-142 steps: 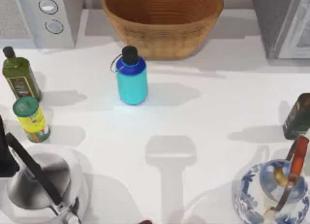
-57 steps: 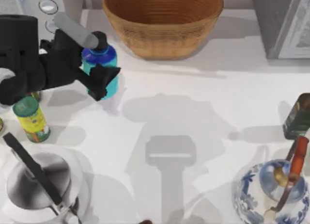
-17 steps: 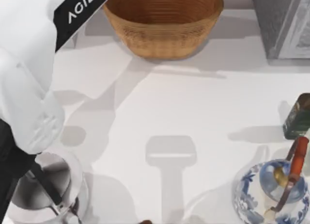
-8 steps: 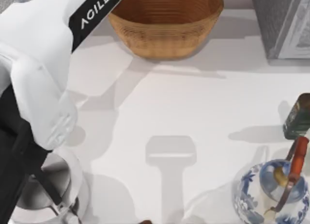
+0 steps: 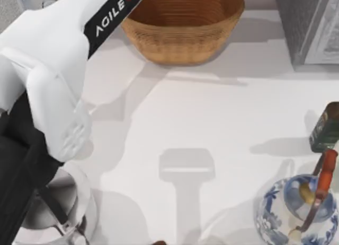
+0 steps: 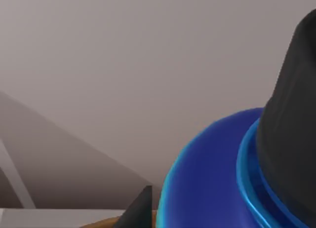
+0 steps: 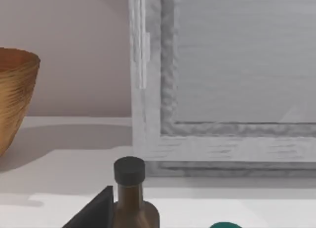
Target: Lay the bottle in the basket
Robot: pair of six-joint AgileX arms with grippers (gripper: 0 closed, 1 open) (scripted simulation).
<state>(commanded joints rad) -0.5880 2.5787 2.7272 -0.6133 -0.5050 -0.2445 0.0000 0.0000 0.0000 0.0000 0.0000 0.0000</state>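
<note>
— Bottle, squat, with glossy blue shoulder [image 6: 207,178] and matte black screw cap [image 6: 291,119]: where is it held?
— Right up against the left wrist camera, apparently clamped in the left gripper, raised near the wide, ribbed, light-brown wicker basket [image 5: 183,35].
— How should it be laid?
— It should be carried over the rim, tipped sideways, lowered, then released.
— The right gripper?
— Parked; its fingers cannot be judged.

The left arm [image 5: 53,75] is a bulky, smooth white shell with rounded edges, a black strip bearing white "AGILE" lettering and a red mark, and black parts beneath.
</note>
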